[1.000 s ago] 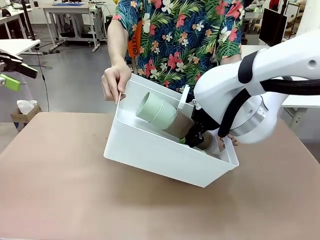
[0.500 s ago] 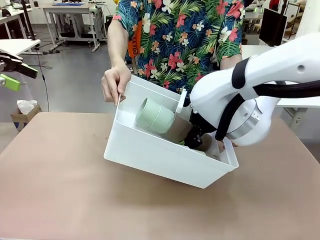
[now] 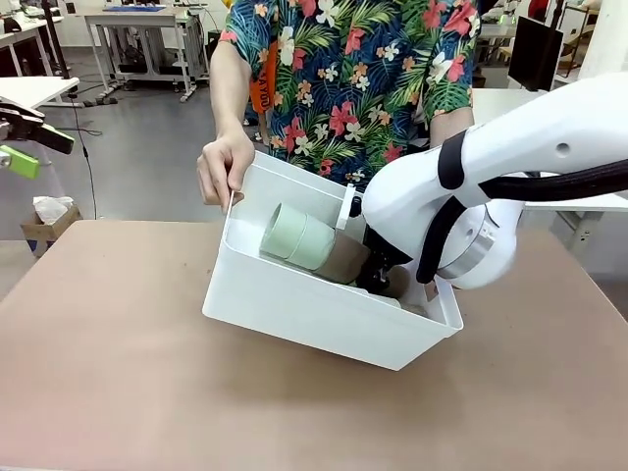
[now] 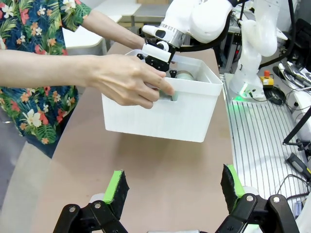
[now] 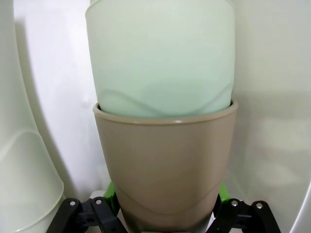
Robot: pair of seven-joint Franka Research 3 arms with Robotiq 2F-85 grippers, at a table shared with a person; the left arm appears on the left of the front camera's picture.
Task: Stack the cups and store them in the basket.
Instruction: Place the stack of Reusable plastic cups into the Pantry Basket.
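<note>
The white basket (image 3: 294,314) is tipped toward me, and a person's hand (image 3: 224,167) holds its far left corner. Inside lies a stack of cups: a tan-brown cup (image 3: 345,261) with mint green cups (image 3: 292,235) nested in it, mouths pointing left. My right gripper (image 3: 379,279) reaches into the basket and is shut on the brown cup's base. In the right wrist view the green pads (image 5: 111,192) press both sides of the brown cup (image 5: 165,165), with a mint cup (image 5: 160,58) rising out of it. My left gripper (image 4: 172,187) hangs open and empty, well short of the basket (image 4: 165,116).
The person stands at the far side of the brown table (image 3: 108,373) with the other hand behind my right arm. The left gripper (image 3: 22,147) sits off the table's left edge. Benches and equipment stand in the background.
My right gripper has sunk lower and a little left into the basket with the cup stack, which now lies flatter near the bottom. The basket's tilt is about the same.
</note>
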